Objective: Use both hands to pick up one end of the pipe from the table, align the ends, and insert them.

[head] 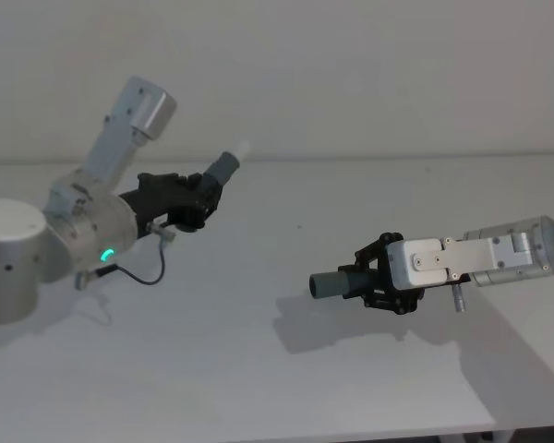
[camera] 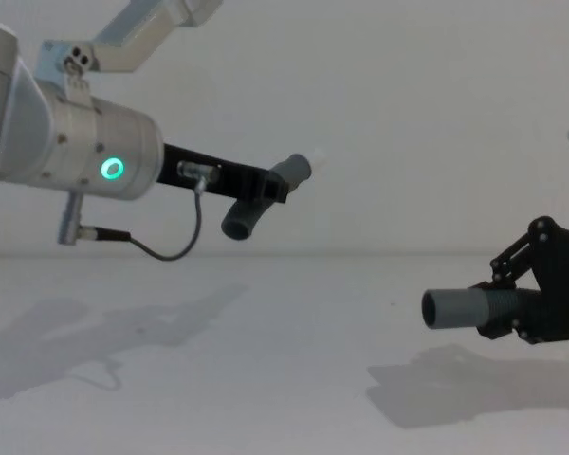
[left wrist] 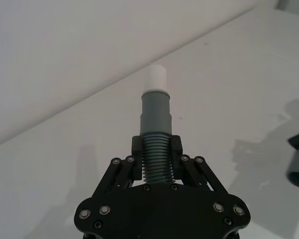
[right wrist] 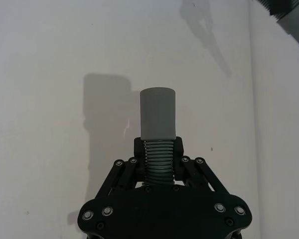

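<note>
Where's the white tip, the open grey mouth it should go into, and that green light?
white tip [left wrist: 154, 78], left wrist view: middle of the white plastic end.
open grey mouth [camera: 433, 310], chest view: the round opening's face.
green light [camera: 112, 170], chest view: the glowing ring.

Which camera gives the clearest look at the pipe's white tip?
The left wrist view: the white tip sits centred, topping the grey piece clamped in the left end effector. Head view shows it small, chest view faintly against the wall. The right end effector holds the other piece; its view leaves the tip unclear.
</note>
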### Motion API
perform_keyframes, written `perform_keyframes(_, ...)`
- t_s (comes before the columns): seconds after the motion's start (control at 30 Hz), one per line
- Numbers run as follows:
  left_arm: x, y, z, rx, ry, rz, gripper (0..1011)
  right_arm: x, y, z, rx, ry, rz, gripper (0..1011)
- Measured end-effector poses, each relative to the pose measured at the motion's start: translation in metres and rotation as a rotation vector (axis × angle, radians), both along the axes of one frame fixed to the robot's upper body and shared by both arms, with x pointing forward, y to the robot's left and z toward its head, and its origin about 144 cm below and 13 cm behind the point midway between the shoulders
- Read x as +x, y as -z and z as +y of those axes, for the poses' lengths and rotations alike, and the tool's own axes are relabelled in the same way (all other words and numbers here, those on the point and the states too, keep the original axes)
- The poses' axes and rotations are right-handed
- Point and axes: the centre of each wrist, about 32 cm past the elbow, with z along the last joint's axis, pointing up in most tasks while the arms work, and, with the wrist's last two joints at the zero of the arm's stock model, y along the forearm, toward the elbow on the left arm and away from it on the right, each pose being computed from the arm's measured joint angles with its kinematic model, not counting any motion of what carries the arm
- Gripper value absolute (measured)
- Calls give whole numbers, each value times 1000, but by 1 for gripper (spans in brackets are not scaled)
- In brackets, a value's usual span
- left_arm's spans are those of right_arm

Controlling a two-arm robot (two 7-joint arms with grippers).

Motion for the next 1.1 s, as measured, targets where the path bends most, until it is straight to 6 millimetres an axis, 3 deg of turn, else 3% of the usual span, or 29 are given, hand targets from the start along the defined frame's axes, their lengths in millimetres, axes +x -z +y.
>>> perform_keyframes(0.63,13,-33,62,-23,304,80,289,0,0,0,0,0,0,272)
perform_keyframes(1.1,21,-51,85,-20,462,156,289,0,0,0,0,0,0,272)
